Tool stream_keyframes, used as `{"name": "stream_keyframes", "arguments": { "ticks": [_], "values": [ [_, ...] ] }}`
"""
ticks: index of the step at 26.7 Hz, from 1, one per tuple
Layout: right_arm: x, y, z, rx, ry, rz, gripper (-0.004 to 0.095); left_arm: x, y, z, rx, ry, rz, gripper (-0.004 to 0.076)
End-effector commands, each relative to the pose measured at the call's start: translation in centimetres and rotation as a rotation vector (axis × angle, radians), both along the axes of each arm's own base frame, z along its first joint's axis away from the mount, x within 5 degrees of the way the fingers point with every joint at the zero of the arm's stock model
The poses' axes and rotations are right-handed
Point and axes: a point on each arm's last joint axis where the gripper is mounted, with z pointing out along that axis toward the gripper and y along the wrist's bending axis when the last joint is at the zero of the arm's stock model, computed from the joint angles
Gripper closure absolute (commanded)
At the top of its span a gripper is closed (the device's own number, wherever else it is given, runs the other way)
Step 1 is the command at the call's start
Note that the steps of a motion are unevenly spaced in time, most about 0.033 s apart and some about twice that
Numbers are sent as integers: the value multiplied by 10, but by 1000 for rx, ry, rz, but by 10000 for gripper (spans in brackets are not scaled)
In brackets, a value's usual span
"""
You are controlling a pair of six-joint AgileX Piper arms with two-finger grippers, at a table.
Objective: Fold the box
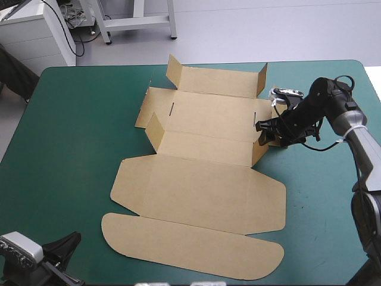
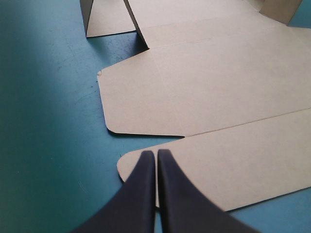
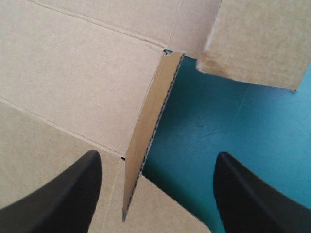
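- We see the teal-green cover [image 1: 65, 131] lying bare and wide on the table's left side. A narrower bare strip runs along the right, where the right arm reaches in.
- The box [image 1: 202, 196] lies mostly flat in the middle of the table and reaches none of its edges.
- Its long axis runs from the far edge towards the near edge, slanting a little to the left as it comes nearer. The rounded lid flap [image 1: 190, 244] is the near end, and the far end is a panel with two raised corner tabs.
- The right gripper [image 3: 158, 156] is spread wide at the box's right side. An upright side flap [image 3: 150, 126] stands between its fingers, one finger over board and the other over bare cover.
- The left gripper [image 2: 156, 158] has its fingers pressed together on nothing. It sits at the table's near left corner, its tips over bare cover just left of the lid flap's rounded left end; they do not touch it.
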Motion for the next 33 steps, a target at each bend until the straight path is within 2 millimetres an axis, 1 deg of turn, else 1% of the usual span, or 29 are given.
{"name": "stream_keyframes", "arguments": {
  "ticks": [1,3,5,6,8,12,14,16,17,19,21,23,25,29,33],
  "values": [
    [3,18,11,22,-62,33,319,2,-1,12,-31,-72,-3,731],
    [11,29,5,3,-83,60,322,2,-1,12,-31,-72,-3,731],
    [18,35,3,-35,-63,61,351,2,-1,12,-31,-72,-3,731],
    [19,34,2,-51,-38,47,365,2,-1,12,-31,-72,-3,731],
    [22,31,-6,-100,29,45,392,2,-1,12,-31,-72,-3,731],
    [24,31,-11,-105,46,42,425,2,-1,12,-31,-72,-3,731],
    [23,34,-12,-109,45,49,462,2,-1,12,-31,-72,-3,731],
    [22,36,-12,-148,37,67,528,2,-1,12,-30,-73,-2,731],
    [22,38,-13,-170,32,81,582,2,0,12,-26,-75,1,731],
    [20,44,-13,-198,24,106,737,3,0,12,-18,-79,6,731],
    [18,51,-13,-211,15,145,916,3,1,12,-9,-83,12,731],
    [16,57,-13,-220,3,200,924,3,2,12,-3,-86,16,731],
    [15,58,-14,-240,-11,246,927,3,2,12,-3,-86,16,731],
    [20,56,-11,-292,-64,289,927,3,2,12,-2,-85,16,731],
    [30,59,1,-313,-156,425,927,3,2,12,-2,-85,16,731]
  ]
}}
